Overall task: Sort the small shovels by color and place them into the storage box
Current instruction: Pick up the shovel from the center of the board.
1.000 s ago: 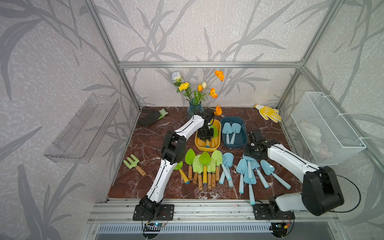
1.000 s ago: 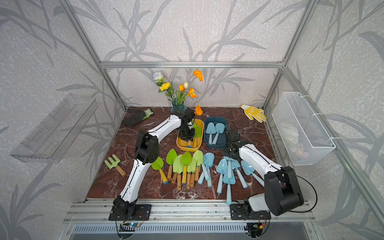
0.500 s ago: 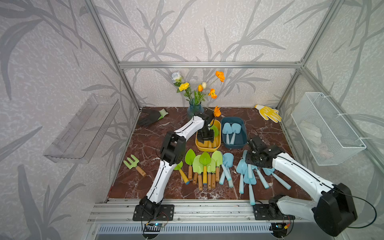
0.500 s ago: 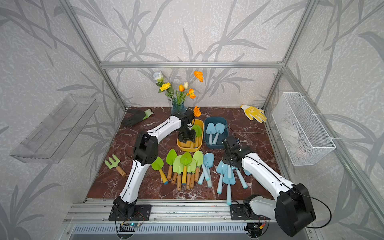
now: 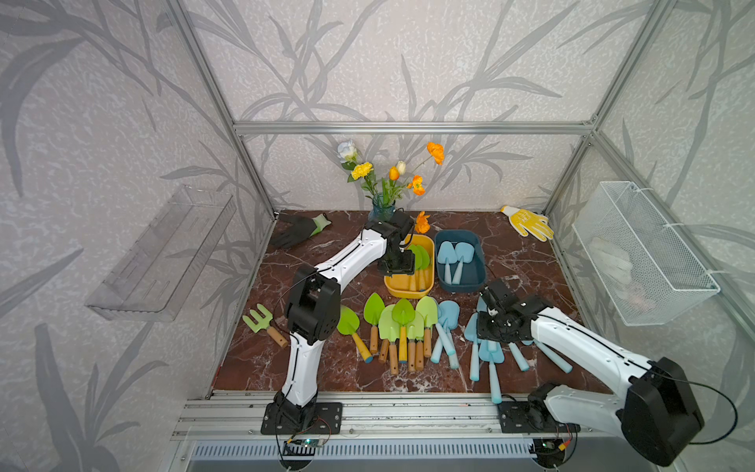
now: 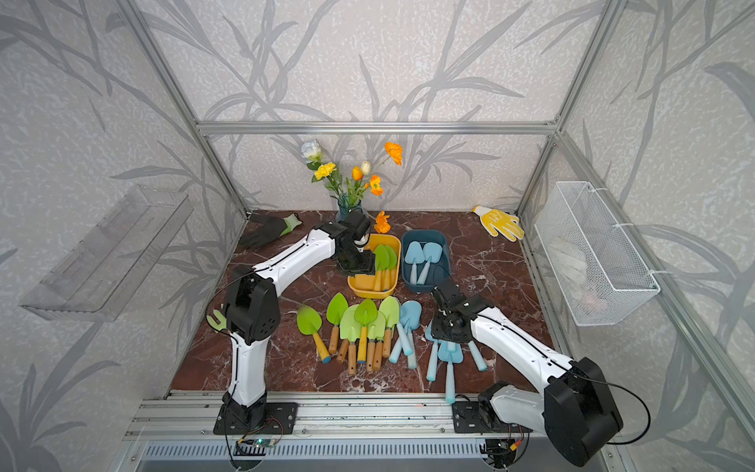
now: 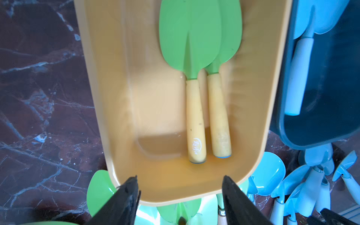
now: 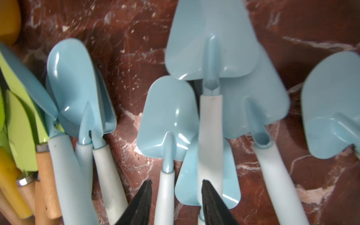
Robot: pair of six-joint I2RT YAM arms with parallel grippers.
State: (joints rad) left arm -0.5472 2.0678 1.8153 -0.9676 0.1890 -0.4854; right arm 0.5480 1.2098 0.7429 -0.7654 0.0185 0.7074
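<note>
The left hand is held over the near end of the yellow storage box. Its jaws are spread wide and nothing is between them. Two green shovels with yellow, blue-tipped handles are laid side by side in that box, one blade overlapping the other. Just beside it, toward the right edge of the counter, the dark blue storage box is set. Two pale blue shovels are seen inside it. Both boxes are placed around the middle of the counter, nearer the back edge.

In front of the boxes a row of green shovels is spread, handles toward the front edge. A loose group of pale blue shovels is laid beside it, toward the right edge. The right hand is poised low over that group. Its jaws are parted narrowly on either side of the white handle of one pale blue shovel. A gap is visible at each side, so no grip is shown.

A green rake is found near the left edge, a black glove at the back left corner, a yellow glove at the back right corner, and a vase of flowers at the back edge.
</note>
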